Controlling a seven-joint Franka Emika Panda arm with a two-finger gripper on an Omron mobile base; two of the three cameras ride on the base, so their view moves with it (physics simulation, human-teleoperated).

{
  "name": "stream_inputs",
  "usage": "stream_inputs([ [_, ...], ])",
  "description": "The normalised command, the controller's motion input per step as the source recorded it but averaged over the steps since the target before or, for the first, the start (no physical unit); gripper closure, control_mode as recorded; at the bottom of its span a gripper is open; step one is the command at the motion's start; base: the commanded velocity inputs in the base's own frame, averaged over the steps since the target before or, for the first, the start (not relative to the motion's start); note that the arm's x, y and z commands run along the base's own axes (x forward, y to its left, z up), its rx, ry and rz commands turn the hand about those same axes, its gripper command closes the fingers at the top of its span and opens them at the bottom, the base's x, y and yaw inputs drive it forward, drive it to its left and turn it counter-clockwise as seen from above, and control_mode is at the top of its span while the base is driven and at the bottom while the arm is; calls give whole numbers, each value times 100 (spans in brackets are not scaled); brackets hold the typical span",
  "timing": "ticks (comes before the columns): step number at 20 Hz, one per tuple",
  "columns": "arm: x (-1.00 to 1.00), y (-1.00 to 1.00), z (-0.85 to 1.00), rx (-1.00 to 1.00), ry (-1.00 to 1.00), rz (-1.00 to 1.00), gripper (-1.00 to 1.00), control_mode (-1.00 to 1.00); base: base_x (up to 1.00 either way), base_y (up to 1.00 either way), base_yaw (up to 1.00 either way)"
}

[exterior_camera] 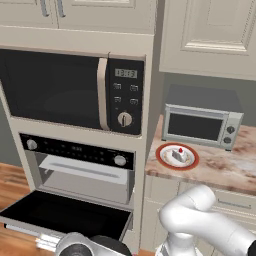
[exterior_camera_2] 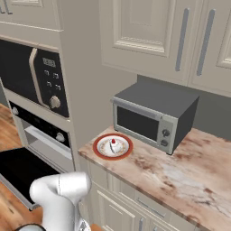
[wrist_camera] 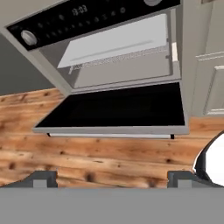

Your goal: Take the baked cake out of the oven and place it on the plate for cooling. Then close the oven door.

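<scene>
The baked cake, a small white wedge with a red cherry, rests on the red-rimmed plate on the counter right of the oven. The oven door hangs down flat and open, its silver bar handle along the front edge. A grey tray sits inside the oven. My gripper is open and holds nothing. It hovers low over the wooden floor, in front of the door's handle edge and facing the oven.
A black microwave sits above the oven. A silver toaster oven stands on the marble counter just behind the plate. Cream cabinets flank the oven's right side. Wooden floor spreads below the door.
</scene>
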Motion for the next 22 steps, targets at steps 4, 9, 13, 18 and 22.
stream_inputs([
  [4,0,13,-26,-12,-19,0,-100,-100,0,0,0],
  [9,0,15,-18,-8,-14,0,-100,-100,0,0,0],
  [13,8,19,-18,-6,-8,-1,-100,-100,0,0,0],
  [18,13,4,-24,-2,-7,0,-100,-100,0,0,0],
  [22,17,0,-28,-1,-8,0,-100,-100,0,0,0],
])
